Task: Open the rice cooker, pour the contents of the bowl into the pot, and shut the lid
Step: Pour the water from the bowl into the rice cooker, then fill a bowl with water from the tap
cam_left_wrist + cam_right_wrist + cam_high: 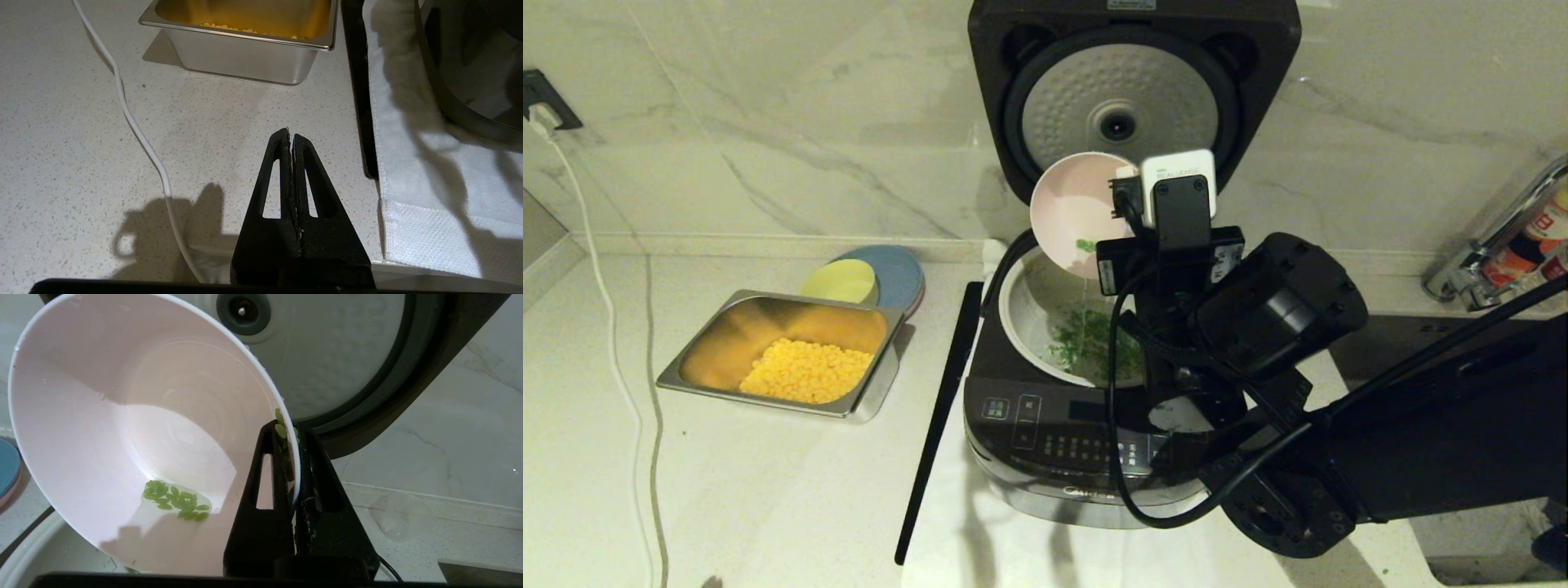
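Bowl (1072,208) first: the small pink one is tipped steeply above the open rice cooker (1062,457), its mouth facing out toward me and its lower edge over the cream-white pot (1018,314). My right gripper (291,435) is clamped on the bowl's rim, one finger inside the wall and one outside, with a couple of green bits stuck right at the pinch. A small wet cluster of green bits (176,500) clings low inside the bowl, and a thin stream runs from its lower edge into the pot, where more chopped green (1086,343) lies scattered on the bottom. The lid (1131,98) stands upright behind the bowl, its dimpled silver disc facing me. My left gripper (291,136) hangs over the counter (73,143) with its fingers pressed together, holding nothing, near a white cable (141,136). Left of the cooker a steel tray (870,392) holds yellow corn (805,371), and a yellow-green bowl (840,282) sits behind it.
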{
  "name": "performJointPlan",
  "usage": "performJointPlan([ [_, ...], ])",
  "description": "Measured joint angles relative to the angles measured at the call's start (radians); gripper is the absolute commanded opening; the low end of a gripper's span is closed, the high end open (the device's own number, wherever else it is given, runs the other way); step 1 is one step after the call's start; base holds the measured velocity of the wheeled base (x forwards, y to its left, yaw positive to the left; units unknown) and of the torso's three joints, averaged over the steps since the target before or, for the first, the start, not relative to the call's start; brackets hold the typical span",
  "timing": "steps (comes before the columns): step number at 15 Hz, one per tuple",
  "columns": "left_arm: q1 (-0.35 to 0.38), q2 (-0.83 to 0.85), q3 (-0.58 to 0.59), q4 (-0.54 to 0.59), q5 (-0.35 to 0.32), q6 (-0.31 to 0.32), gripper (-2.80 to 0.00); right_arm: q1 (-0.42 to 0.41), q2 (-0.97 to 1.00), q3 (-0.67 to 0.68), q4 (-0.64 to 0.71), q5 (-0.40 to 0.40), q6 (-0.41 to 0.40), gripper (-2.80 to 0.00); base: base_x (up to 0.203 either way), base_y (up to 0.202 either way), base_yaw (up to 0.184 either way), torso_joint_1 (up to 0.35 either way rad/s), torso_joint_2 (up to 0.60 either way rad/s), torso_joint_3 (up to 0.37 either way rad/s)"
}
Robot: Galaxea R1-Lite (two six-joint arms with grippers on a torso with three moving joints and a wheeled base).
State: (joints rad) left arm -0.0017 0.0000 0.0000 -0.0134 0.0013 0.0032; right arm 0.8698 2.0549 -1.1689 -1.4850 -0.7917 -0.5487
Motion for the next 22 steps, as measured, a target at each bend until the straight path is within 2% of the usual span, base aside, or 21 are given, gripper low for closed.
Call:
performJointPlan([
  [2, 0.000, 0.000, 0.000, 0.000, 0.000, 0.000, -2.80, -0.001, -0.018, -0.008, 0.045, -0.006, -0.003, -2.80, 0.000, 0.000, 0.000, 0.000, 0.00, 0.000],
  [5, 0.000, 0.000, 0.000, 0.000, 0.000, 0.000, -2.80, -0.001, -0.078, -0.030, 0.196, -0.037, 0.029, -2.80, 0.000, 0.000, 0.000, 0.000, 0.00, 0.000],
  [8, 0.000, 0.000, 0.000, 0.000, 0.000, 0.000, -2.80, -0.001, -0.152, -0.059, 0.445, -0.058, 0.136, -2.80, 0.000, 0.000, 0.000, 0.000, 0.00, 0.000],
  [10, 0.000, 0.000, 0.000, 0.000, 0.000, 0.000, -2.80, -0.002, -0.213, -0.102, 0.677, -0.058, 0.251, -2.80, 0.000, 0.000, 0.000, 0.000, 0.00, 0.000],
  [12, 0.000, 0.000, 0.000, 0.000, 0.000, 0.000, -2.80, -0.006, -0.279, -0.170, 0.971, -0.037, 0.393, -2.80, 0.000, 0.000, 0.000, 0.000, 0.00, 0.000],
  [14, 0.000, 0.000, 0.000, 0.000, 0.000, 0.000, -2.80, -0.009, -0.342, -0.260, 1.293, 0.001, 0.573, -2.80, 0.000, 0.000, 0.000, 0.000, 0.00, 0.000],
  [16, 0.000, 0.000, 0.000, 0.000, 0.000, 0.000, -2.80, -0.018, -0.414, -0.353, 1.635, 0.073, 0.778, -2.80, 0.000, 0.000, 0.000, 0.000, 0.00, 0.000],
  [18, 0.000, 0.000, 0.000, 0.000, 0.000, 0.000, -2.80, -0.028, -0.502, -0.402, 1.940, 0.170, 0.943, -2.80, 0.000, 0.000, 0.000, 0.000, 0.00, 0.000],
  [20, 0.000, 0.000, 0.000, 0.000, 0.000, 0.000, -2.80, -0.044, -0.588, -0.411, 2.179, 0.239, 1.065, -2.80, 0.000, 0.000, 0.000, 0.000, 0.00, 0.000],
  [22, 0.000, 0.000, 0.000, 0.000, 0.000, 0.000, -2.80, -0.118, -0.679, -0.389, 2.341, 0.316, 1.144, -2.80, 0.000, 0.000, 0.000, 0.000, 0.00, 0.000],
])
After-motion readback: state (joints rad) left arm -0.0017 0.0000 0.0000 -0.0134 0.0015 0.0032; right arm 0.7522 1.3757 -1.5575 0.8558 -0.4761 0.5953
